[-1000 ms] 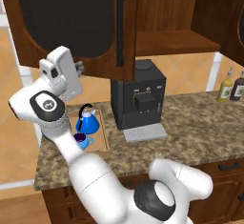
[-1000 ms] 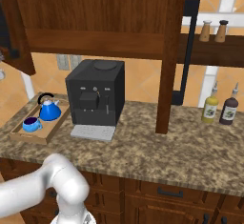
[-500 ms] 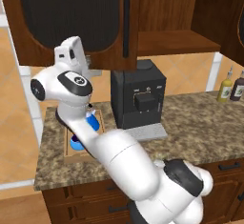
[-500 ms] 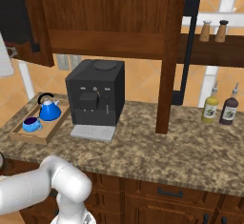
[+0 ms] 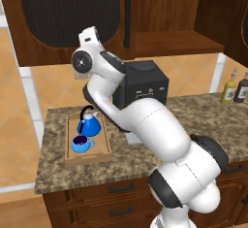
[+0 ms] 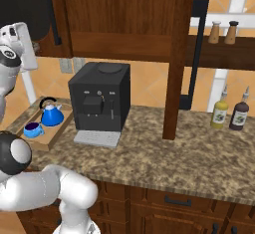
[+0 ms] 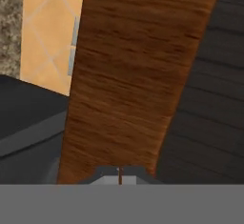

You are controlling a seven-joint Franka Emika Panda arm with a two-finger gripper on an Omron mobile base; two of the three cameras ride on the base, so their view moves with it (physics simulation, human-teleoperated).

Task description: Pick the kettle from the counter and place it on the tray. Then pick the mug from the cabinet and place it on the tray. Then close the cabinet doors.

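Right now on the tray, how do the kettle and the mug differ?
The kettle is taller and conical with a black arched handle on top; the mug is squat, open-topped, with a side handle. The kettle sits farther back, the mug nearer the front. Both are glossy blue and stand upright in the tray.

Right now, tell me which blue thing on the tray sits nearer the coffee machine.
The kettle, with its black arched handle; the squat mug sits nearer the counter's front edge.

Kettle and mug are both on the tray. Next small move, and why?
Probably move toward the still-open right door, as the left dark-brown ribbed cabinet door is shut. The blue conical kettle and squat blue mug sit on the light-wood tray; the gripper, jaws shut, is at the door's wooden frame.
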